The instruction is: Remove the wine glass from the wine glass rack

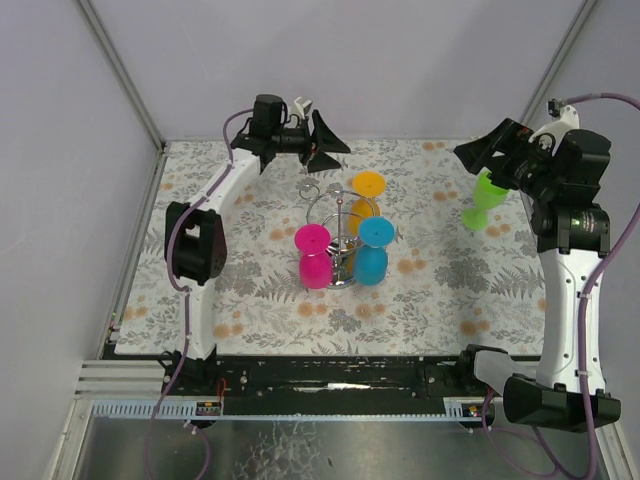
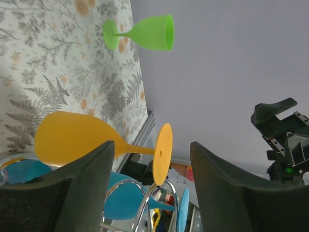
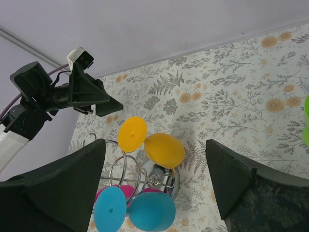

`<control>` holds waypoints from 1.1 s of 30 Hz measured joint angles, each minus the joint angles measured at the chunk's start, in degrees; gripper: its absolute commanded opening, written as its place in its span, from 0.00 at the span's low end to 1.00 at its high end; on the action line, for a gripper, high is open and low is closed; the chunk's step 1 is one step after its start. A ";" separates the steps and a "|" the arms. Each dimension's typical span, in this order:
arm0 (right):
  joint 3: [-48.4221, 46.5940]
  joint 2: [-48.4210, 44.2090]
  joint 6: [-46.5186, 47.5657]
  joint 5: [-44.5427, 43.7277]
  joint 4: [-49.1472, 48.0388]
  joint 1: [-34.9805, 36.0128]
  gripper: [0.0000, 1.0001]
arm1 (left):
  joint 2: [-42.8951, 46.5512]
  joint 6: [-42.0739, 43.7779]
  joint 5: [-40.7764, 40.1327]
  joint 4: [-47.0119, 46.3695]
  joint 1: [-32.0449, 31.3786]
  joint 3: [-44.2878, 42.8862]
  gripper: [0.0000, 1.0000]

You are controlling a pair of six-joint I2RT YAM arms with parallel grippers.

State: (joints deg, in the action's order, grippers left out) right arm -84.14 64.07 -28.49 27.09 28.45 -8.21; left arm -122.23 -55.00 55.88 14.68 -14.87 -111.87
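- Nearest the lens in my left wrist view were my own dark fingers (image 2: 67, 193). They stood spread at the bottom of the frame, so my left gripper (image 2: 150, 159) pinched nothing.
- Just past them hung the orange glass (image 2: 72, 137), with its bowl at the left of the frame and its foot disc right of centre. Its stem ran across from left to right.
- In the top view that glass hung on the rack (image 1: 335, 215) just above the middle of the frame, foot uppermost at the wire ring and bowl below. I judged its long axis close to upright, mouth down.
- A pink glass (image 1: 313, 255) and a blue glass (image 1: 372, 250) hung on the rack's lower side in that view.
- My right gripper (image 3: 155, 145) also had its jaws wide apart with nothing between them. In the top view the green glass (image 1: 485, 200) stood on its foot on the table (image 1: 250, 300) at the upper right, off the rack.
- As I read it, the step in hand was lining my left fingers up on the orange glass.
- The next move called for easing forward until the fingers straddled the stem, then closing gently. After that the foot had to be lifted clear of the ring without knocking the neighbours.
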 measured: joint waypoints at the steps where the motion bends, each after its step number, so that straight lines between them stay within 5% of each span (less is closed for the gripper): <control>1: 0.00 -0.22 0.04 -0.02 0.24 0.00 0.91 | -0.24 -0.26 0.42 -0.17 -0.50 0.00 0.60; 15: 0.00 -1.97 1.70 -0.66 3.08 0.00 0.91 | -2.73 -0.94 5.20 -1.07 -3.80 0.00 0.56; 33: 0.66 -1.97 2.19 -0.68 3.06 0.00 0.92 | -2.73 -0.66 8.35 -0.83 -5.03 0.00 0.39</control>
State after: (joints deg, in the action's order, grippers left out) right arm -83.48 62.11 -26.30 26.41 31.51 -8.21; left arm -124.97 -55.66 64.23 13.85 -19.90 -111.87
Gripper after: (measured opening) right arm 0.917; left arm 0.421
